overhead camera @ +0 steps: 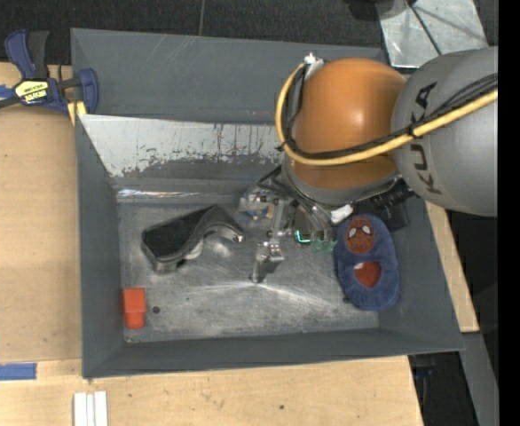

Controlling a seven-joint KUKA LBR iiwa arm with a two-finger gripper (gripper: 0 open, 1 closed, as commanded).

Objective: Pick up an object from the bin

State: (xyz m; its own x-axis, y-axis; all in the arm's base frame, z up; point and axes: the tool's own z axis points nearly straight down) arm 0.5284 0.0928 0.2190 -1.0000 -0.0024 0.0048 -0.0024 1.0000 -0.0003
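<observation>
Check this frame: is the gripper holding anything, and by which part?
Nothing is held. The gripper sits over the bare floor of the bin, between the black tool and the blue slipper, apart from both.

Slipper [367,266] right of tool [267,261], block [134,309] far left.

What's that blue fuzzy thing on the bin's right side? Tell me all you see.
The blue thing looks like a soft fabric slipper, oval in outline. It bears two red patches, the upper like a masked face with white eyes. It lies flat on the bin floor at the right, against the sloping wall. The hand hangs to its left, apart.
</observation>
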